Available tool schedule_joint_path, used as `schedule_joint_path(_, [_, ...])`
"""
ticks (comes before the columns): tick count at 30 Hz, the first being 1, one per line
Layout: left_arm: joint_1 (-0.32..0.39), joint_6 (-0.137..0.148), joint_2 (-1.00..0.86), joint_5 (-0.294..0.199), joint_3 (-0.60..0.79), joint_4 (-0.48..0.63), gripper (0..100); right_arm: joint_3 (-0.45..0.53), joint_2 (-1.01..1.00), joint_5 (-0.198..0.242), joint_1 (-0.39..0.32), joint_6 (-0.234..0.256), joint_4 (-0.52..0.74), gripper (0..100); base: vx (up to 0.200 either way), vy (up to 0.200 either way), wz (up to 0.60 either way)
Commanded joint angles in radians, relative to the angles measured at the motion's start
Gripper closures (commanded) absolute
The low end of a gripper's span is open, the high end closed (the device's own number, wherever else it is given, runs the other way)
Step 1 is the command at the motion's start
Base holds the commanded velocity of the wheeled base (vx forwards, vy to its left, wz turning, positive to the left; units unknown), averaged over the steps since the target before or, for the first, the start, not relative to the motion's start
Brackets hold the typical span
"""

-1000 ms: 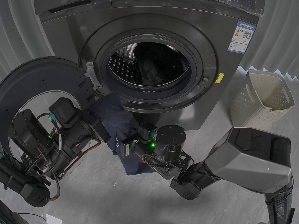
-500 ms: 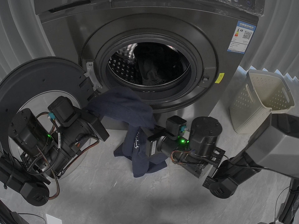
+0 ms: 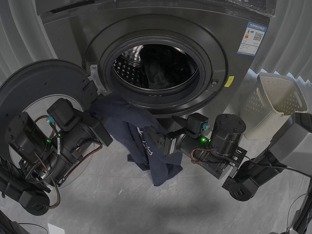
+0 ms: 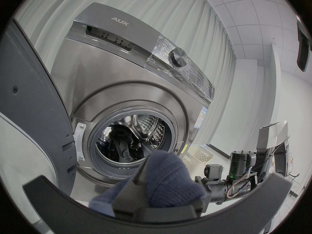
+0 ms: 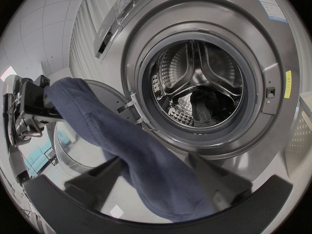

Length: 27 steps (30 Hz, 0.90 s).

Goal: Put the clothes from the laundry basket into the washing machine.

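Note:
A navy garment (image 3: 136, 127) hangs stretched between my two grippers, just below the washing machine's open drum mouth (image 3: 156, 65), and its loose end dangles toward the floor. My left gripper (image 3: 97, 119) is shut on one end of it, beside the open door (image 3: 39, 78). My right gripper (image 3: 155, 139) is opening around the middle of the cloth, below the drum rim. The cloth bunches between the fingers in the left wrist view (image 4: 169, 179) and drapes through them in the right wrist view (image 5: 156, 179). Dark clothes (image 3: 156, 72) lie inside the drum.
A cream laundry basket (image 3: 276, 104) stands on the floor to the right of the machine, and no clothes show in it. The round door swings out to the left, close behind my left arm. Bare grey floor lies in front of the machine.
My right arm has swung right and up toward the machine front, drawing the navy garment out wider. The left gripper has barely moved.

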Motion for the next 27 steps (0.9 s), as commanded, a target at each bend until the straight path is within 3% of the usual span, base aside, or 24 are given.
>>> schedule_joint_path(1, [-0.001,-0.001,-0.009,0.000,-0.001,-0.001,100,-0.022,0.024,0.000,-0.023,-0.007,0.004,0,0.000,0.000,0.00])
schedule_joint_path(16, [-0.001,-0.001,-0.009,0.002,-0.003,-0.001,100,-0.088,0.133,-0.009,-0.075,-0.015,0.004,0,0.000,0.000,0.00])
schedule_joint_path(19, [-0.001,-0.001,-0.005,0.002,-0.004,-0.001,100,-0.084,0.133,-0.004,-0.066,-0.015,0.001,0,0.000,0.000,0.00])
schedule_joint_path(22, [0.000,-0.001,-0.002,0.002,-0.004,-0.002,100,-0.067,0.127,-0.006,0.000,-0.015,0.004,0,0.000,0.000,0.00])
schedule_joint_path(27, [0.000,-0.001,-0.004,0.002,-0.004,-0.002,100,-0.076,0.163,-0.004,0.041,-0.015,0.002,0,0.000,0.000,0.00])
